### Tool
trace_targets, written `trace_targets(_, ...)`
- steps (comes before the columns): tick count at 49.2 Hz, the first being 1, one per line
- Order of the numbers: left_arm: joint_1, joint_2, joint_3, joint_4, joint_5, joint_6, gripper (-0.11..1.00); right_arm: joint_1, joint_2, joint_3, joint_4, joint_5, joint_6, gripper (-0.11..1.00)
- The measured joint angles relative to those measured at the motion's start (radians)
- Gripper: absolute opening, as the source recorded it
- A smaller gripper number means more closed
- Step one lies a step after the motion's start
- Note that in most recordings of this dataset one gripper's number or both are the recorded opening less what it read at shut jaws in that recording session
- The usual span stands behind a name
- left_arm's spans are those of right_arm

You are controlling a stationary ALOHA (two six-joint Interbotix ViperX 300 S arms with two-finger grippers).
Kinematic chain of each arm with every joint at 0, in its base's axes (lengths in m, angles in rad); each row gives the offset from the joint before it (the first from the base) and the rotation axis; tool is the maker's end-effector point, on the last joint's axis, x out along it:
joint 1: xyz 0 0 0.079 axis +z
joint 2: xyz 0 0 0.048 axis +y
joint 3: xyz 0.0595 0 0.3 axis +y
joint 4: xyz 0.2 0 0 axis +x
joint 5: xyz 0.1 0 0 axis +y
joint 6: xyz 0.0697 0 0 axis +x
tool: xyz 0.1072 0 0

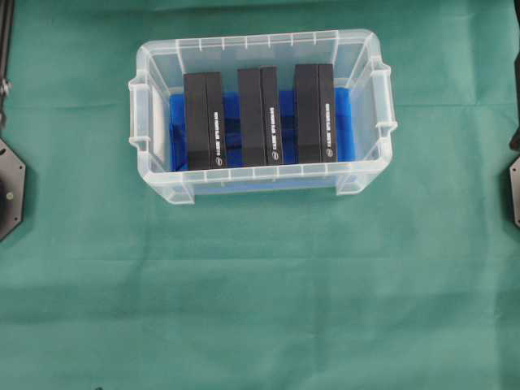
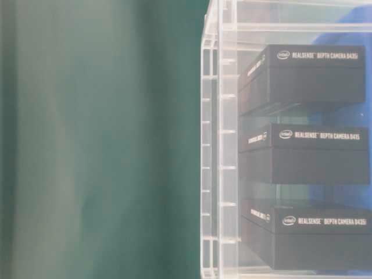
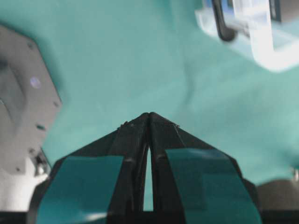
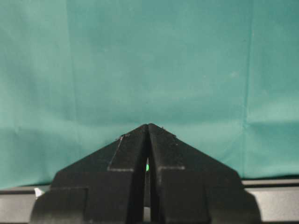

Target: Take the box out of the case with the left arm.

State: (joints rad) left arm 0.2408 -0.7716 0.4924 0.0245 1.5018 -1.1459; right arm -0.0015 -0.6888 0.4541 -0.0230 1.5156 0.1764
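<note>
nothing removed: three boxes (image 1: 260,118) sit in the case (image 1: 162,175). left end effector (image 3: 148,115) pressed together, empty, over the desk (image 3: 140,60), well apart from the case.

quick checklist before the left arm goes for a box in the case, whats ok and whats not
1. Boxes present: three black boxes in the case, left box nearest the left arm's side: ok.
2. Case top uncovered, no lid: ok.
3. Left gripper opened for a grasp: not ok, fingers pressed together.
4. Left gripper over the case: not ok, it is above the green cloth, case only at the wrist view's corner.
5. Right gripper out of the way, shut, only cloth below: ok.
6. Gaps between boxes wide enough for fingers: cannot tell.
</note>
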Motion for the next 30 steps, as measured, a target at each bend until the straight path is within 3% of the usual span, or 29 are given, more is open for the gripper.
trace_targets(9,0.097,0.023,-0.008,-0.003,0.005,0.071,0.01,0.0,0.0,0.0,-0.009,0.0,0.0,0.0)
trace_targets(30,0.129,0.054,-0.015,-0.005,0.054,0.101,0.04,0.0,0.0,0.0,-0.04,0.0,0.002,0.0)
